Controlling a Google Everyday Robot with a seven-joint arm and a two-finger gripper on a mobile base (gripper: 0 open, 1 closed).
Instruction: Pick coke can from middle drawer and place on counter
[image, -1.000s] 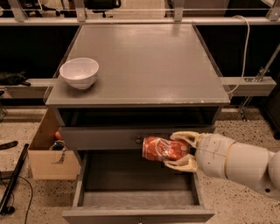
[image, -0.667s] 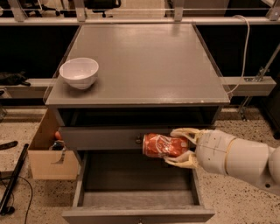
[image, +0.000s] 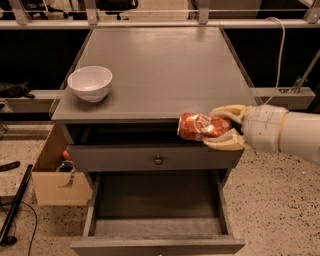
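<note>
— Red can (image: 200, 126), where?
— Clamped sideways between the pale jaws of the gripper (image: 219, 129), level with the grey counter (image: 165, 70) front edge, right of centre, above the open drawer (image: 157, 202).
— And on top?
— White bowl (image: 90, 83), far left, well apart.

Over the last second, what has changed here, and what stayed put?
The gripper, its fingers shut on the coke can, rose with it from in front of the closed drawer front to the front edge of the counter. Nothing was let go. The white bowl and the open middle drawer stayed put.
</note>
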